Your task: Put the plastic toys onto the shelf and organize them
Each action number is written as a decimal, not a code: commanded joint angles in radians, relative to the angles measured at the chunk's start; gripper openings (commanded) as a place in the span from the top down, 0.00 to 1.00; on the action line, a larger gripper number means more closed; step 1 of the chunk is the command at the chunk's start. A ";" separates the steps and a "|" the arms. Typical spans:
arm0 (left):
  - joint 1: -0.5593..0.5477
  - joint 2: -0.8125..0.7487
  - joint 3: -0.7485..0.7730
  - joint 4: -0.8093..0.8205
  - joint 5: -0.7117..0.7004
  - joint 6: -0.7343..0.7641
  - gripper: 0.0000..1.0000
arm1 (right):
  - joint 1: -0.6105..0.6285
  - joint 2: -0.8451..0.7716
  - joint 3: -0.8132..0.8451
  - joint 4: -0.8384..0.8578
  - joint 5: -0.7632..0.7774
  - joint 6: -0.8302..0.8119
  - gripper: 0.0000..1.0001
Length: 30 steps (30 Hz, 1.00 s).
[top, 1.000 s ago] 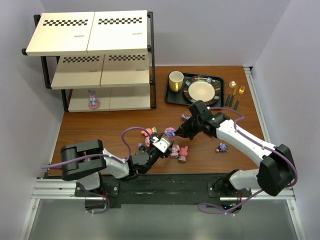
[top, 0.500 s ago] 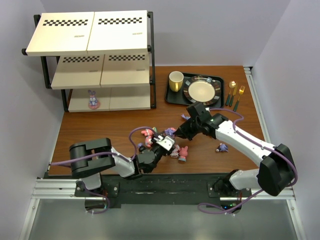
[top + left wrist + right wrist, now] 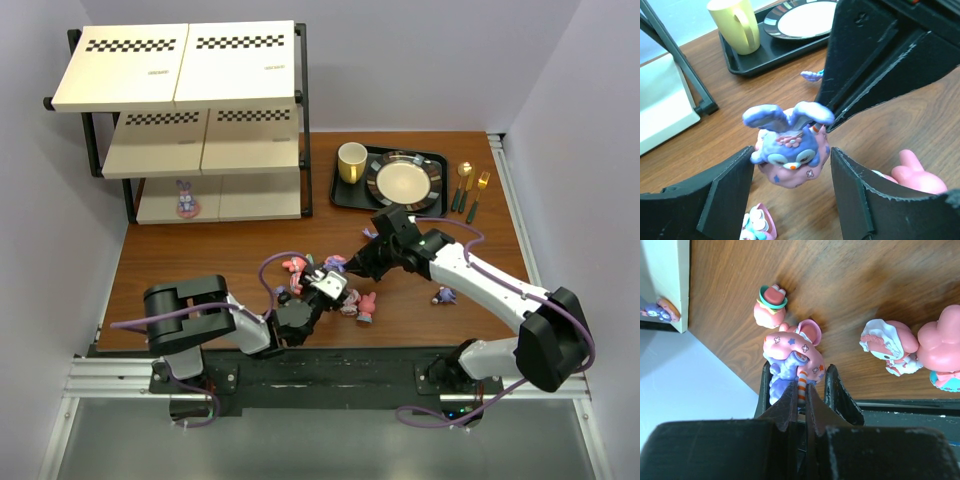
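My right gripper (image 3: 347,264) is shut on the orange-and-white striped stick of a purple bunny toy on a pink base (image 3: 790,150) and holds it above the table. It shows in the right wrist view (image 3: 792,352) just past my right gripper (image 3: 799,390). My left gripper (image 3: 791,165) is open, with one finger on each side of this toy and a small gap on the right side. The shelf (image 3: 200,140) stands at the back left, with one purple bunny (image 3: 186,198) on its lowest board. Pink toys (image 3: 295,266) (image 3: 367,305) lie near the grippers.
A black tray (image 3: 345,190) with a yellow mug (image 3: 351,161) and a plate (image 3: 404,180) sits at the back, with gold cutlery (image 3: 472,190) to its right. Two purple toys (image 3: 444,295) (image 3: 370,234) lie by the right arm.
My left arm has moved slightly right and down, with its open fingers around the purple bunny. My right gripper has shifted slightly left with the toy.
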 commanded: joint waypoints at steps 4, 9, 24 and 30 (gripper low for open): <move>0.013 -0.066 -0.038 0.613 0.007 -0.072 0.34 | 0.004 -0.021 -0.011 0.049 -0.013 0.034 1.00; 0.019 -0.093 -0.052 0.613 0.025 -0.077 0.32 | 0.005 -0.015 -0.014 0.053 -0.013 0.033 1.00; 0.032 -0.102 -0.042 0.613 0.079 -0.068 0.52 | 0.007 -0.002 -0.028 0.072 -0.019 0.031 1.00; 0.038 -0.106 -0.042 0.613 0.088 -0.065 0.70 | 0.017 0.004 -0.033 0.081 -0.017 0.031 1.00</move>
